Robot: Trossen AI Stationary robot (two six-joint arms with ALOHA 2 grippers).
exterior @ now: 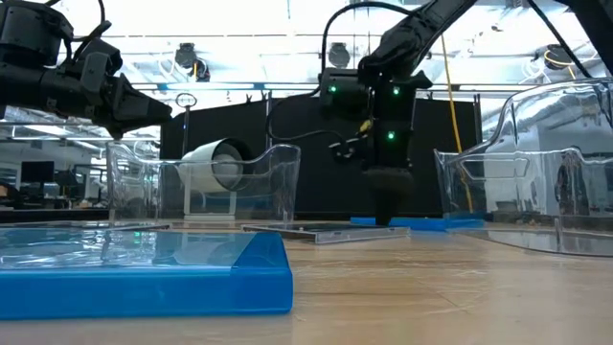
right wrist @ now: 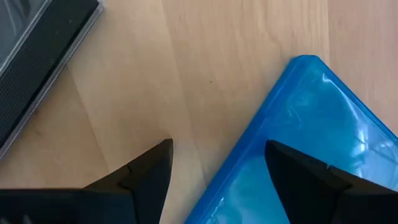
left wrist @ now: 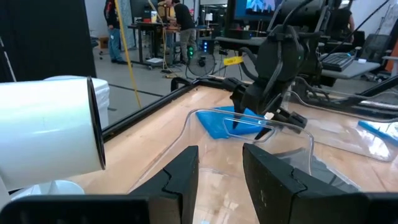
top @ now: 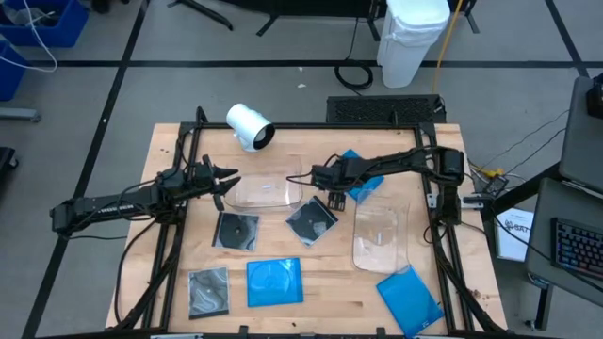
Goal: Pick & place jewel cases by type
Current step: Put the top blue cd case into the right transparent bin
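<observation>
A: Jewel cases, where did they lie?

B: Six lay flat on the wooden table (top: 170, 151). One blue case (top: 361, 175) sat at the far middle, under the right arm, between the two clear trays. A second blue case (top: 274, 282) lay near the front, with a grey case (top: 208, 291) just to its left. The third blue case (top: 409, 298) was at the near right corner. Two more grey cases showed discs: one (top: 236, 230) near the left tray's front edge, the other (top: 312, 221) tilted, right of it.

A: And the right gripper (top: 319, 175)?

B: It pointed down beside the far blue case, fingers spread wide and gripping nothing; in the wrist view one fingertip stood over bare wood and the other over the case's edge.

A: The left gripper (top: 229, 178)?

B: It hung above the table at the left tray's (top: 267, 192) left edge, fingers partly apart and empty. A white cylinder (top: 249, 126) lay beyond it; the right tray (top: 378, 237) stood empty
</observation>
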